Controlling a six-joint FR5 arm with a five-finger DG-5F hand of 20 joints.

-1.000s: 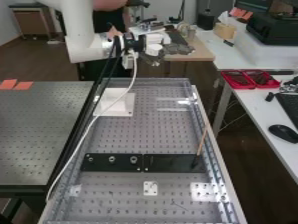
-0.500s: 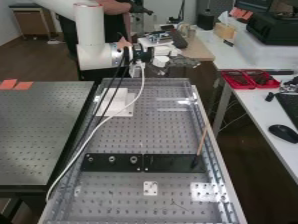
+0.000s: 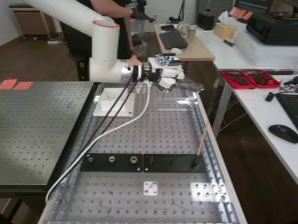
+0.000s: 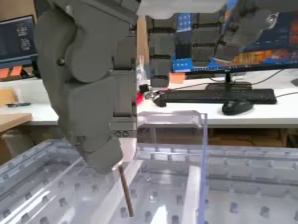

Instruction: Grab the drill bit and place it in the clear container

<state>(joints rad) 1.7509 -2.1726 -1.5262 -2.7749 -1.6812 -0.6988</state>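
The bit slants downward, pinched in my hand's nearly closed grip, near the clear container over the bench. I judge this the placing step; next comes careful alignment above the opening, then release.

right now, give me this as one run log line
robot hand: pinching drill bit | drill bit: pointing down, slightly tilted | clear container: near bit | placement: not yet done
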